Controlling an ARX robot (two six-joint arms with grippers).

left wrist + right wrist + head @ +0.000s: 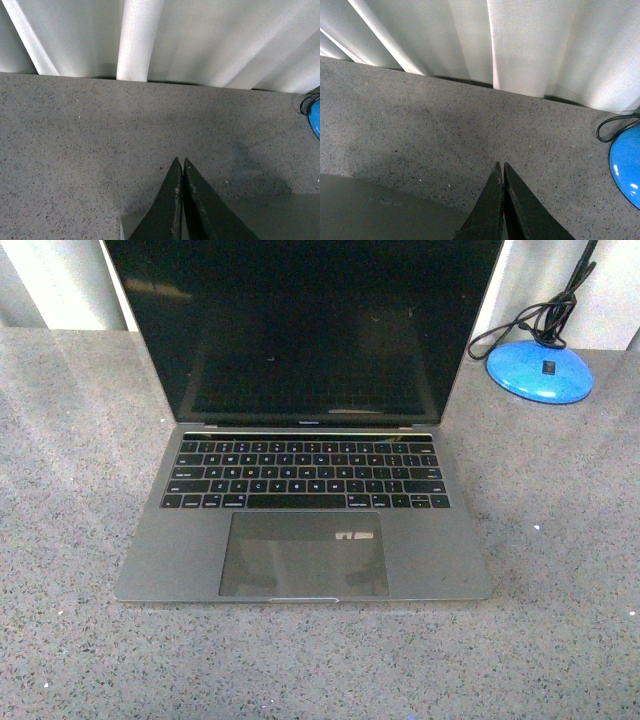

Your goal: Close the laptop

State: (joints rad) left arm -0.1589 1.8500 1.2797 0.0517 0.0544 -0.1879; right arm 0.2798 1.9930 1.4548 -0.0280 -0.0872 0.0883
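Where the laptop sits: one laptop [305,440], centred on the grey speckled table [560,560], base flat, front edge toward the robot.
Lid: open; one black glossy screen [300,330] standing up, its top cropped by the front view.
Deck: one black keyboard [305,472], one large trackpad [303,554] in front of it.
Left gripper [182,162]: one, seen only in its wrist view; two dark fingers [167,210] pressed together, pinching nothing.
Right gripper [501,166]: one, seen only in its wrist view; two fingers [487,210] likewise pressed together, nothing between them.
Blue round base [540,372]: one, behind the laptop's right side, near but apart.
Black cable [545,315]: one, looped above the base.
White curtain [135,40]: folds along the table's far edge.
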